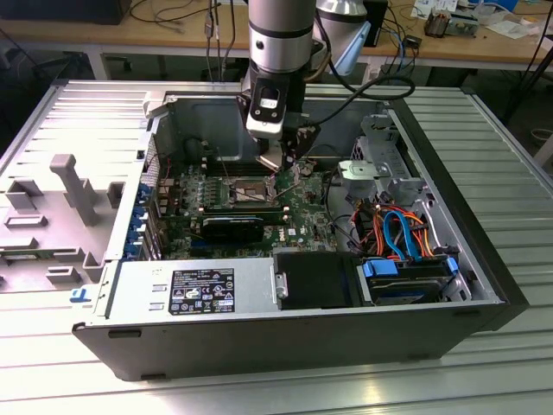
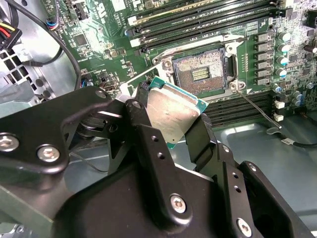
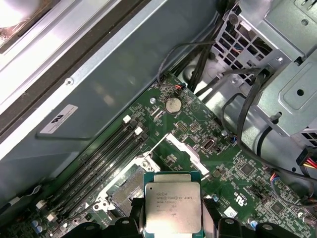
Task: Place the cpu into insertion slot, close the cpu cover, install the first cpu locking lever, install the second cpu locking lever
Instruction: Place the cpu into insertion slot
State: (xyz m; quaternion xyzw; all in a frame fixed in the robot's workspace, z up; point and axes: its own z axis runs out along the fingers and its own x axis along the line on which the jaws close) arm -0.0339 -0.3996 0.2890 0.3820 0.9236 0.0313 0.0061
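My gripper [image 2: 171, 124] is shut on the cpu [image 2: 171, 111], a flat silvery square with a green edge, held by two opposite sides between black fingers [image 2: 141, 119]. In the first wrist view the cpu [image 3: 172, 206] hangs just above and beside the insertion slot [image 3: 124, 191]. The insertion slot [image 2: 200, 74] lies bare, its dark pin field showing inside a metal rim. The cpu cover [image 3: 181, 151] stands swung open at the socket's edge. A thin wire locking lever [image 2: 257, 106] sticks out loose from the socket. In the exterior view the gripper [image 1: 283, 169] hovers over the socket [image 1: 246, 192].
The green motherboard [image 1: 302, 212] lies inside an open computer case [image 1: 484, 259]. Long black memory slots [image 2: 198, 20] flank the socket. A power supply [image 1: 190, 290], a drive bay with blue brackets [image 1: 406, 277] and orange and blue cables [image 1: 397, 229] sit nearby. A grey fixture [image 1: 73, 186] stands outside the case.
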